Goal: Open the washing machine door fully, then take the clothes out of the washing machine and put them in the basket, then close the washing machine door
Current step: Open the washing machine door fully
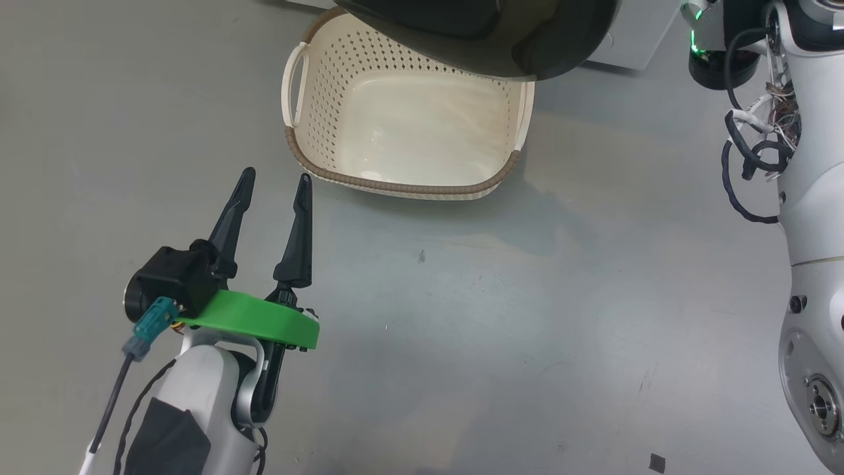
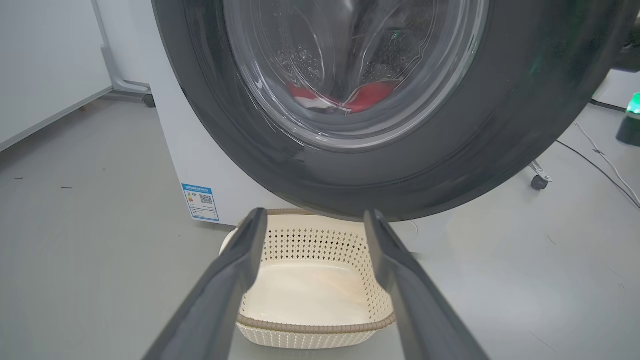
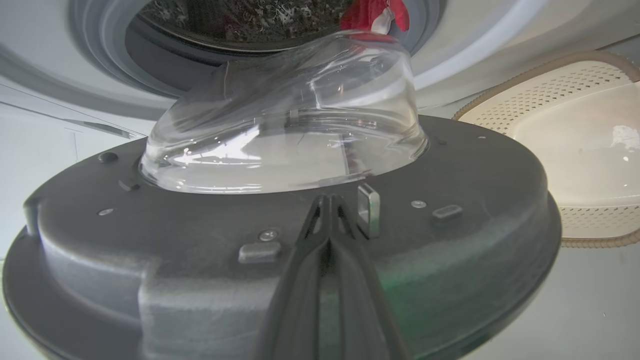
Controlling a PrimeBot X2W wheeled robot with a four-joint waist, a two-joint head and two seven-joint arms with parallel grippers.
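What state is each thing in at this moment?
basket: upright on the floor, empty.
washing machine door: partly open, hanging over the basket's far rim.
clothes: inside the washing machine.
left gripper: open, empty.
right gripper: shut, tips at the door's inner face.

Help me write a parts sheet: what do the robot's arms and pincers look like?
Left pincer: two long black tapering fingers on a green plate, black housing, teal plug with dark cable, white forearm. Right pincer: same dark fingers. Right arm: white shell, loose black and white cables.
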